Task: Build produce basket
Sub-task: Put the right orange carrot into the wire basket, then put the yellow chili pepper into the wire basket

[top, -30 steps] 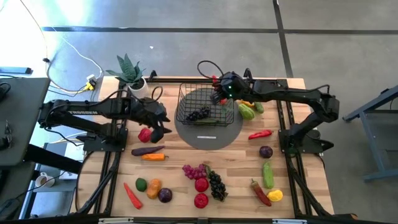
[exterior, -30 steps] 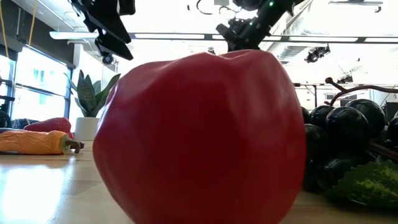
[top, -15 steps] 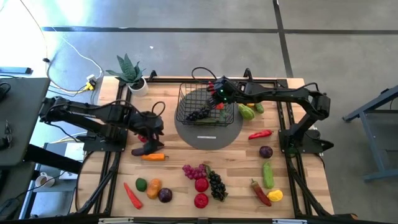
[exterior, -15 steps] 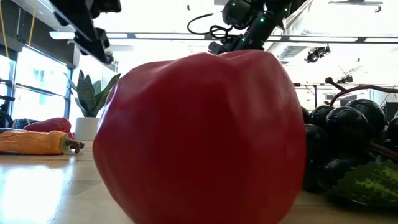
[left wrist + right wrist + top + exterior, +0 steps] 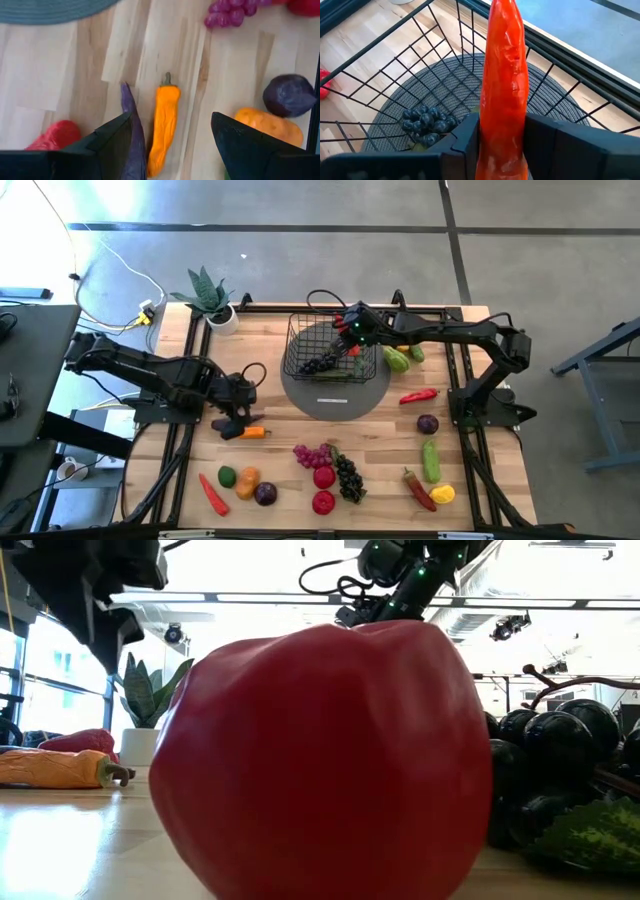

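1. R gripper [image 5: 502,132] was over the black wire-grid basket [image 5: 300,330] at the far middle of the table, its fingers [image 5: 555,145] pressed against the sides of a long orange-red toy pepper [image 5: 504,75]. The pepper lay slanted across between them, so I had it as gripped.
2. A dark bunch of toy grapes [image 5: 425,122] and a long green toy vegetable lay in the basket, on the grey woven round mat [image 5: 400,107] underneath. I wanted the pepper let go low and beside the grapes, not on top, so it wouldn't roll onto the wire wall.
3. How high the pepper hung above the basket floor I couldn't judge well from overhead; prob. worth going down a bit more before opening.
4. L gripper [image 5: 170,145] hung over the near-left of the table, fingers apart and empty, straddling a small orange toy pepper [image 5: 164,122], with a slim purple toy aubergine [image 5: 131,132] right against one finger.
5. For that pick I'd have centred on the orange one first, or the aubergine would get pinched too.
6. Rest of the produce [image 5: 325,477] lay loose on the wooden table [image 5: 380,440], some of it close beside the basket.
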Action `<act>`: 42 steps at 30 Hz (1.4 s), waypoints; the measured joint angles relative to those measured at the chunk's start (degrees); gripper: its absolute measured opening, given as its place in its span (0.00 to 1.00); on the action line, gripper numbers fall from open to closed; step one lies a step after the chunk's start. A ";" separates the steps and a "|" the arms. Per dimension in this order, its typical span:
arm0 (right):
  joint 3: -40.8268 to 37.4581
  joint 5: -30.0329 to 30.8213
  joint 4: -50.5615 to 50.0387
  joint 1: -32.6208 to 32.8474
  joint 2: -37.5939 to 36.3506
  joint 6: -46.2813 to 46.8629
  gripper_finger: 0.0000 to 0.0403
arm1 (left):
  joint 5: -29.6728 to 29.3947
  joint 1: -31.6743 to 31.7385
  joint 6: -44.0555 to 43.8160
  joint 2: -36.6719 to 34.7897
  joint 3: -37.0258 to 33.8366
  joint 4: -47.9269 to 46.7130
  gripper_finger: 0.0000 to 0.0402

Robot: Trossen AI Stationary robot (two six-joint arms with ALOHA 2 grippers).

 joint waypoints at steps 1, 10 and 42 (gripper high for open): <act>0.00 -0.54 0.00 -0.02 0.00 -0.06 0.28 | 0.00 -0.40 -0.02 0.00 -0.10 0.06 0.64; 0.00 -5.77 1.70 -0.46 0.00 -0.48 0.39 | 0.02 -4.06 -0.96 0.00 -0.35 0.09 0.64; 0.00 -6.78 6.34 -1.26 -5.09 -3.84 0.49 | -3.25 -7.35 -0.53 20.92 -0.35 7.57 0.64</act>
